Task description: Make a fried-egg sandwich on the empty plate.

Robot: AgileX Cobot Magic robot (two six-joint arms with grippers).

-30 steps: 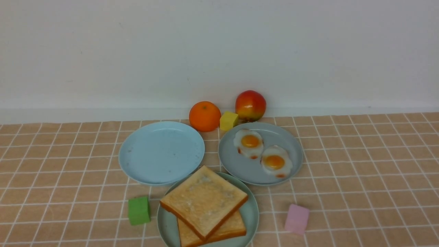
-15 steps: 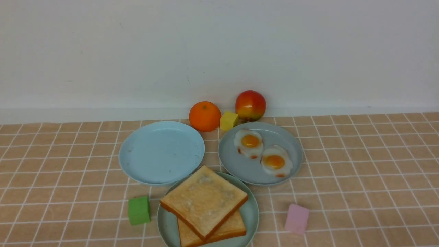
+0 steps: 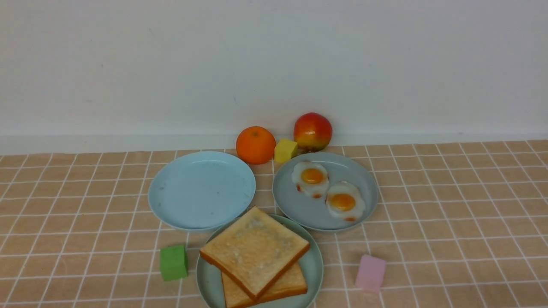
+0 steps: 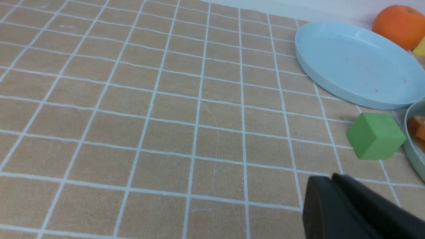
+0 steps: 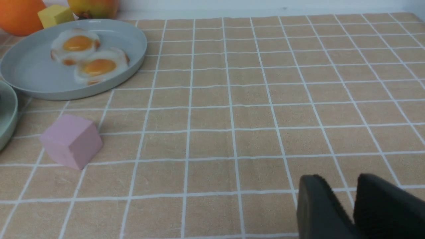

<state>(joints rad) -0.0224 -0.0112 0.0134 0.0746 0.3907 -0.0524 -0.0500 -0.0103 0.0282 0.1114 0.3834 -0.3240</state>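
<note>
Toast slices [image 3: 254, 252] are lying stacked on the mint plate [image 3: 316, 266]; only wrist views are showing the hands: left hand [image 4: 332, 179] together, right hand [image 5: 355, 184] apart.

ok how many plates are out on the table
3. A light blue plate sits back left with nothing on it, a grey-blue plate back right holds two fried eggs, and a pale green plate at the front holds two stacked toast slices.
</note>
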